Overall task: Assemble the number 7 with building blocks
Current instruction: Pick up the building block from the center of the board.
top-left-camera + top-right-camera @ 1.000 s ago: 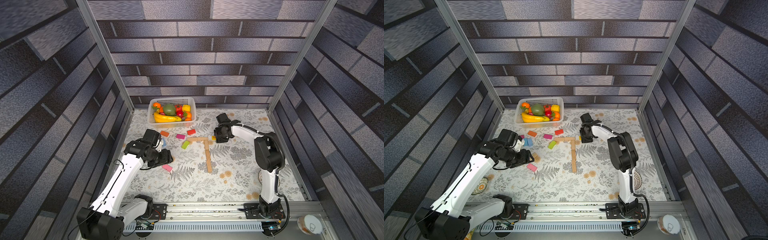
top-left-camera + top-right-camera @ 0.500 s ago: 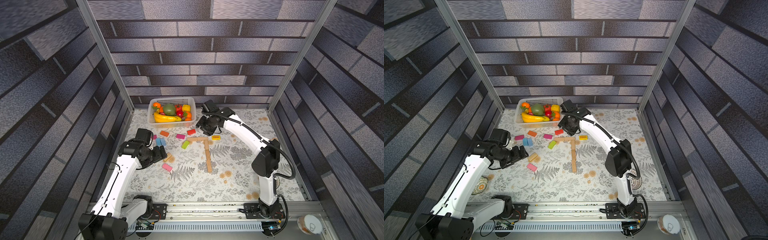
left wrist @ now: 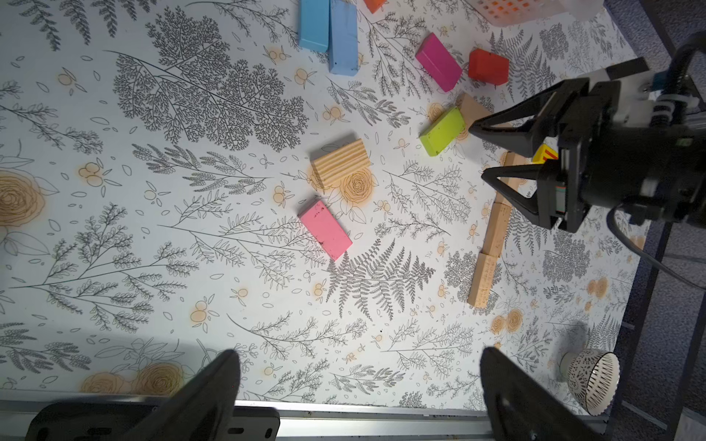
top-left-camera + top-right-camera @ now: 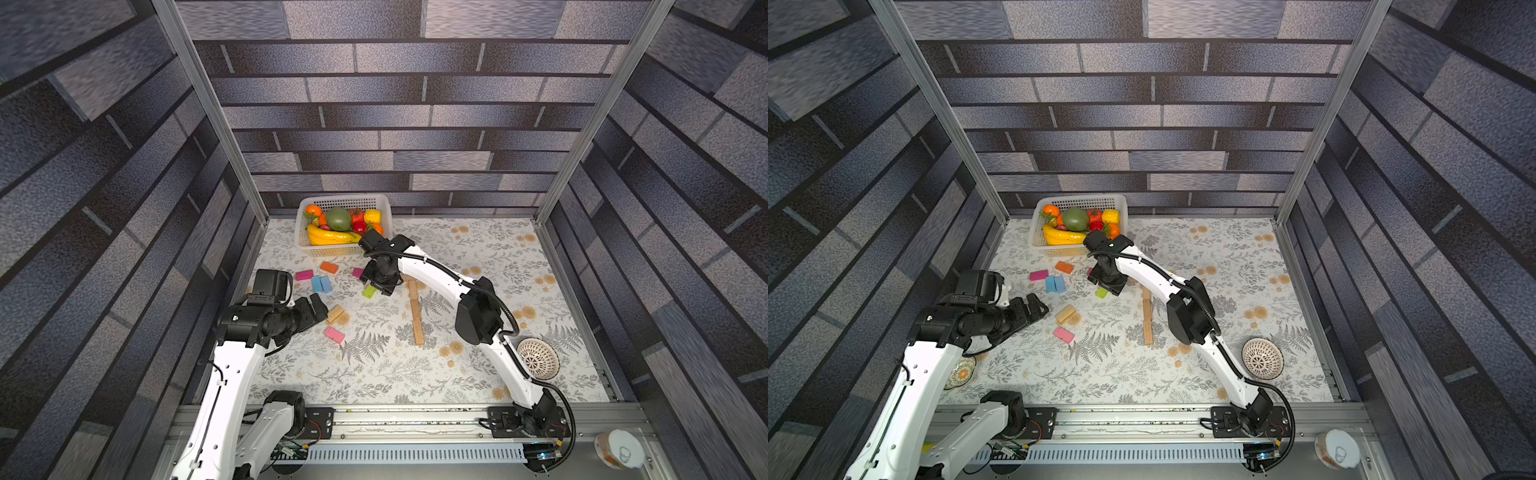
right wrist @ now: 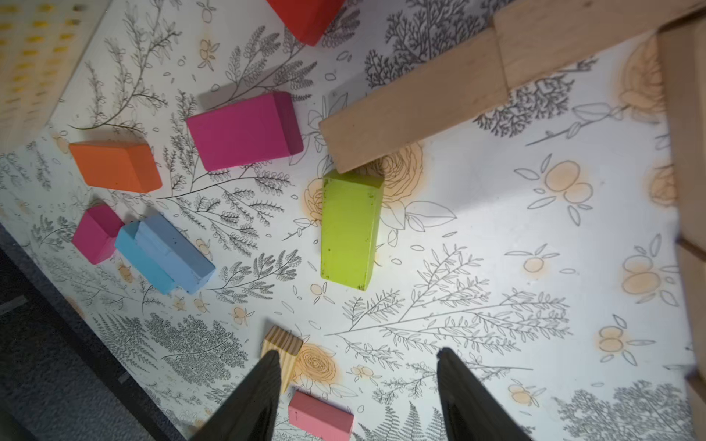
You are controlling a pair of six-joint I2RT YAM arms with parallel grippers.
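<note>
The 7 [image 3: 496, 229] is laid mid-worktop [image 3: 172, 275] with a green block [image 3: 443, 131] touching its bar; right gripper [image 3: 480, 153] is poised apart and empty, likely to clear it, left gripper [image 3: 359, 355] held wide open aside.

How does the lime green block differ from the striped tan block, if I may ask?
The green block is painted lime; the striped tan block is bare wood with grain lines. The green block is slim; the tan one looks broader. The green block lies at the end of the wooden bar; the tan one lies beside the pink block. Both lie flat, ungripped.
</note>
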